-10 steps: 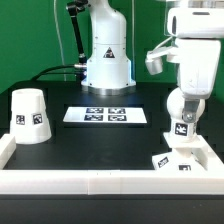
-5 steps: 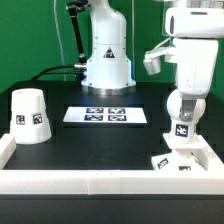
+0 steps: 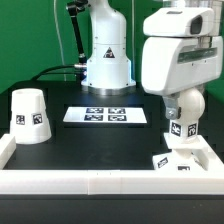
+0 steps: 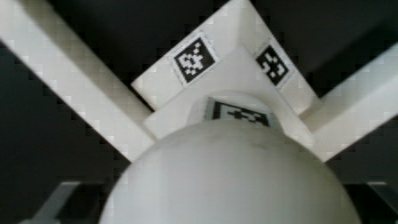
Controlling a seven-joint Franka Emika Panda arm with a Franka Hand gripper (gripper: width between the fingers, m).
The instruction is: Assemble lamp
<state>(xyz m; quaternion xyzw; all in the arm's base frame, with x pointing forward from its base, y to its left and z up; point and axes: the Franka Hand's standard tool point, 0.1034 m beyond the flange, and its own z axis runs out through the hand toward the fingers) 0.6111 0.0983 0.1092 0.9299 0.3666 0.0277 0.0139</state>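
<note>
The round-headed bulb (image 3: 182,110) stands upright on the flat square base (image 3: 184,160), which lies in the table's near corner at the exterior view's right. My gripper (image 3: 182,98) hangs straight over the bulb's head, fingers on either side. In the wrist view the bulb (image 4: 222,175) fills the middle, above the tagged base (image 4: 228,60), and the jaws are closed on it. The tapered shade (image 3: 28,115) stands alone at the exterior view's left.
The marker board (image 3: 105,115) lies flat mid-table. The arm's white pedestal (image 3: 107,55) stands behind it. White rails (image 3: 100,182) edge the table along the front and sides, and meet in the corner around the base.
My wrist has turned over the bulb, so the hand now looks much wider in the exterior view. The bulb has turned with the hand, and a second tag now shows beside the first. The shade has not moved.
</note>
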